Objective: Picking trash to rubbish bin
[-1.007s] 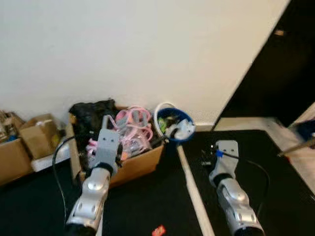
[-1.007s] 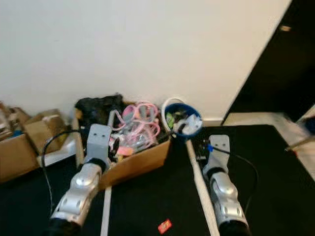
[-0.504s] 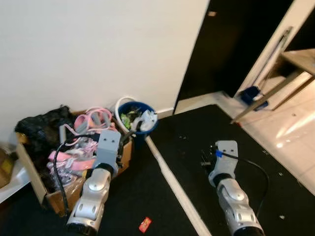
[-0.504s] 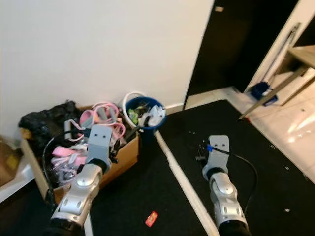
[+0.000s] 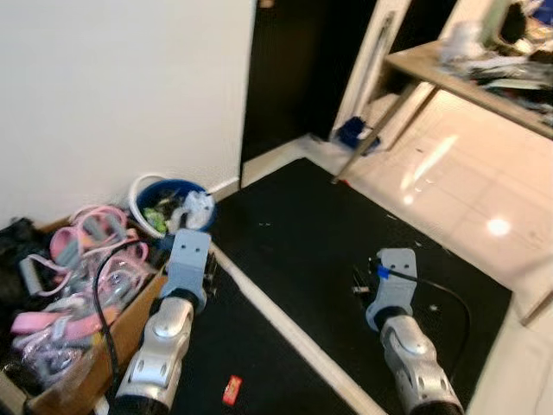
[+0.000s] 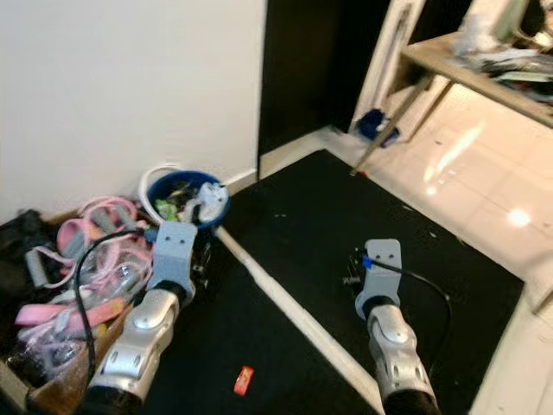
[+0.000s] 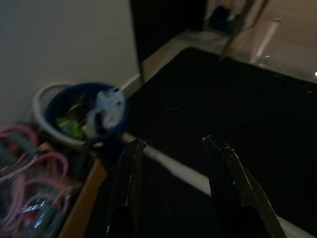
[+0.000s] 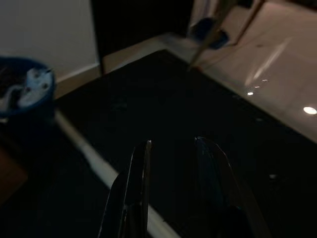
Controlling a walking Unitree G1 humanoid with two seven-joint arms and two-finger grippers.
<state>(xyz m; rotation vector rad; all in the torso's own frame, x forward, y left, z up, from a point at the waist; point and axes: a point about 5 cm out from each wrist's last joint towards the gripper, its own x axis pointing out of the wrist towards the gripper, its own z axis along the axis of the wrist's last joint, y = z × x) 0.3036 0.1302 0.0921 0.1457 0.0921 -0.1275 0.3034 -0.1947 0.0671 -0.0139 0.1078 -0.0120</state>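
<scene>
Looking down, you see the small red trash (image 6: pixel 244 379) lying on the black floor mat (image 6: pixel 346 233), near its front edge, between your two arms and closer to the left one. Its long axis runs roughly toward the wall, tilted slightly. The blue rubbish bin (image 5: pixel 173 203) stands upright against the wall, already holding scraps, just beside the cardboard box (image 5: pixel 104 337) of pink straps. Your left gripper (image 7: pixel 173 144) and right gripper (image 8: pixel 171 144) both hover over the mat, jaws apart, holding nothing.

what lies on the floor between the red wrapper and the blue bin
Only bare black mat lies between the red wrapper and the blue bin, with the left tool's arm above, in the right eye view.
</scene>
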